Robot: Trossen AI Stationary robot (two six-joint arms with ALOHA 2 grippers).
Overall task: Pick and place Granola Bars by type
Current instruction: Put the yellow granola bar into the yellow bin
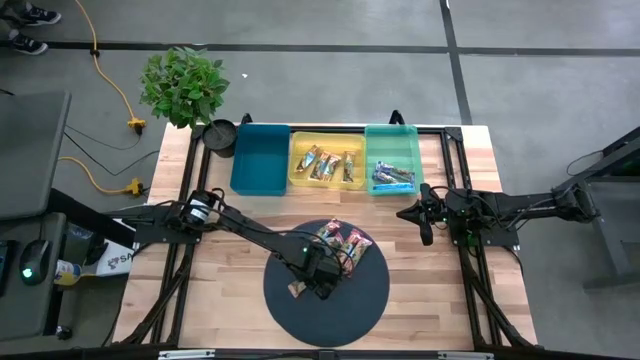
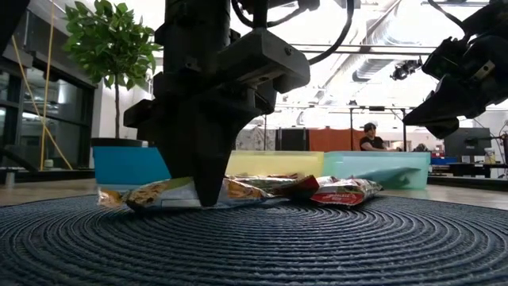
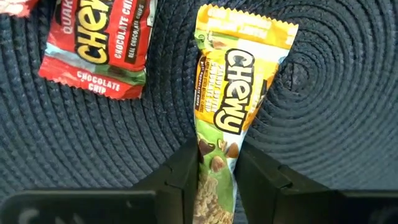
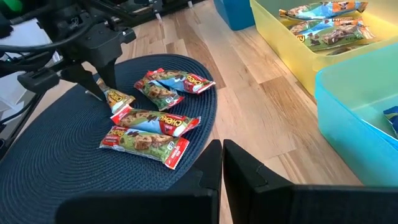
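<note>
An orange-tan-green granola bar lies flat on the dark round mat. My left gripper stands over it, pointing down, shut on the bar; it also shows in the high view and the low view. Four red-wrapped bars lie on the mat beside it, toward the trays. My right gripper hangs shut and holds nothing, over the table's right part. My left gripper pinches the bar's two long sides between its two fingers, toward one end of the bar. The fingers come from above, pointing down, and lie across the bar. The wrapper narrows between them. The bar lies flat on the mat.
Three trays stand in a row at the far edge: blue, yellow holding several orange-tan bars, and teal holding blue bars. A potted plant stands at the far left corner. Bare wood lies between mat and trays.
</note>
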